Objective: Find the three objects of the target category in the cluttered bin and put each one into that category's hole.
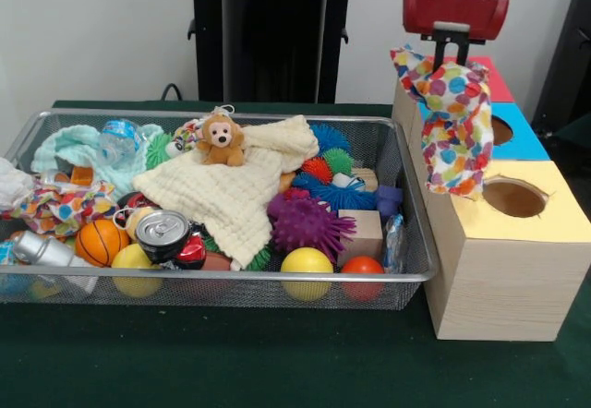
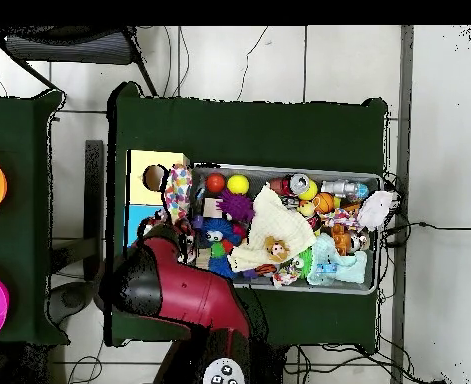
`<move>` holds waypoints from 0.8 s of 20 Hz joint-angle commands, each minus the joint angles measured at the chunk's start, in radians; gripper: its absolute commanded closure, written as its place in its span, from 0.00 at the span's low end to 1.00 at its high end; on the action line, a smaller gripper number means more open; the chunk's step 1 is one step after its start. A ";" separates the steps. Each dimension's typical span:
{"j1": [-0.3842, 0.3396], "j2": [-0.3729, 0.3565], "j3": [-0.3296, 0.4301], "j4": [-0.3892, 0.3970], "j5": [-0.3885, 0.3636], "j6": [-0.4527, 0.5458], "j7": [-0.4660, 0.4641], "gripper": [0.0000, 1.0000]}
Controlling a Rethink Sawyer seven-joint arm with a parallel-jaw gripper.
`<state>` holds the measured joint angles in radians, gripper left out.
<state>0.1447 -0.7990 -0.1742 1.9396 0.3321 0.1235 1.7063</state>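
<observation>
My gripper [image 1: 450,50] is shut on a white cloth with bright dots [image 1: 453,122]. The cloth hangs down in front of the row of boxes, beside the bin's right end and just left of the yellow-topped box's round hole [image 1: 514,198]. In the overhead view the cloth [image 2: 179,192] hangs next to that hole [image 2: 154,178]. A second dotted cloth [image 1: 57,207] lies at the left end of the wire mesh bin [image 1: 231,280]. A third dotted piece [image 1: 187,135] shows beside the toy monkey.
The blue-topped box's hole [image 1: 501,131] and the red-topped box [image 1: 492,78] stand behind the yellow one. The bin holds a cream waffle cloth [image 1: 231,191], a mint cloth [image 1: 74,145], a can [image 1: 162,231], balls and spiky toys.
</observation>
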 commanded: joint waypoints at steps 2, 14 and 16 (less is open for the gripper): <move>0.058 0.034 0.001 -0.123 0.093 0.060 0.262 1.00; 0.068 0.193 0.092 -0.178 0.181 -0.140 0.282 1.00; 0.046 0.228 0.124 -0.174 0.163 -0.215 0.294 1.00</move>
<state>0.2514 -0.7078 -0.1664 1.8113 0.4608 0.0655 1.7086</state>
